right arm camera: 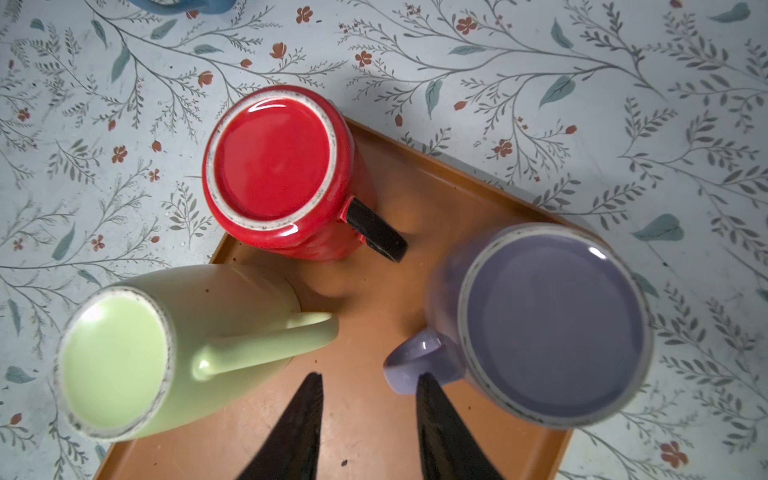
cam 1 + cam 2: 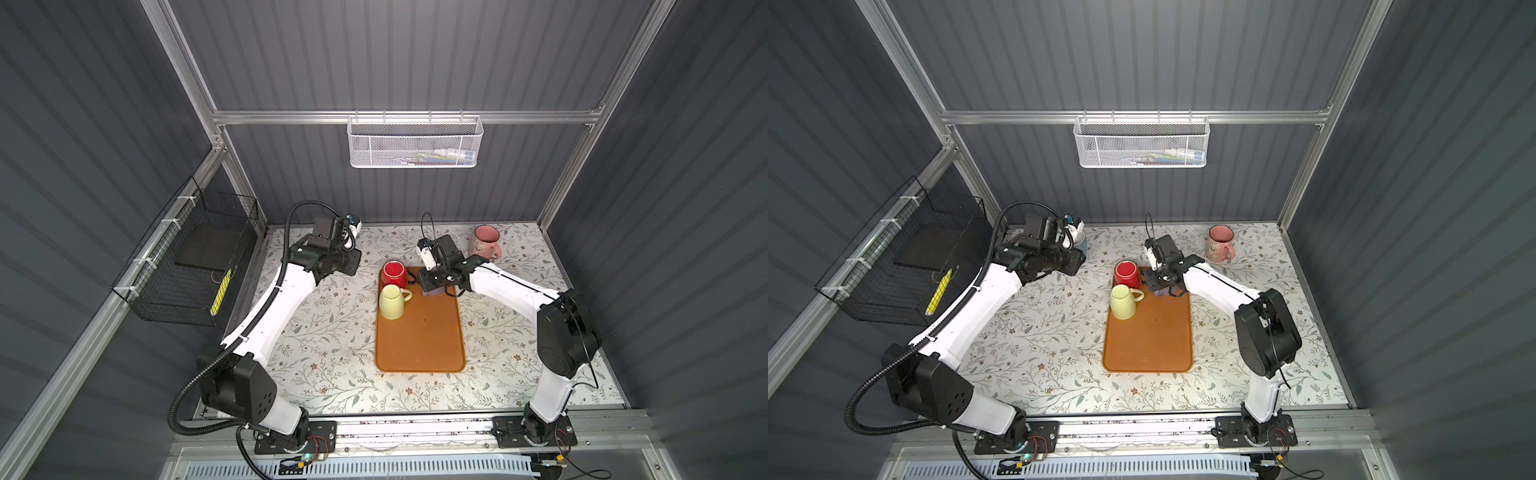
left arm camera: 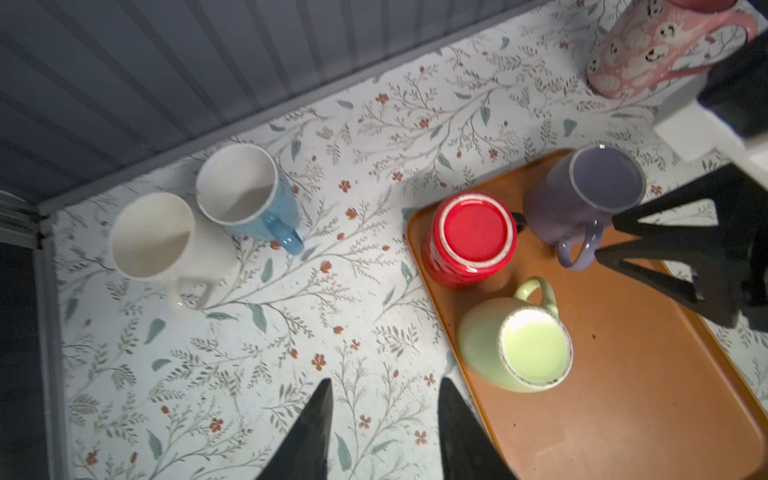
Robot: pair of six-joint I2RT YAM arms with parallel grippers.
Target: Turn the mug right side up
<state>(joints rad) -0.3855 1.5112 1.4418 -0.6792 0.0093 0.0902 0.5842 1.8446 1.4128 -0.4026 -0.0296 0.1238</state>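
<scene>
Three mugs stand upside down on the orange tray (image 2: 419, 345): a red mug (image 1: 274, 166) with a black handle, a pale green mug (image 1: 116, 361) and a purple mug (image 1: 552, 328). My right gripper (image 1: 370, 375) hovers open well above the tray beside the purple mug. One of its fingertips (image 1: 426, 386) overlaps the purple handle, and nothing sits between the jaws. In both top views this gripper (image 2: 430, 286) hides most of the purple mug. My left gripper (image 3: 386, 380) is open and empty over the floral table, left of the tray.
A pink mug (image 2: 485, 243) stands upright at the back right of the table. A white mug (image 3: 151, 235) and a blue mug (image 3: 245, 195) stand upright at the back left, near the wall. A black wire basket (image 2: 195, 270) hangs on the left wall.
</scene>
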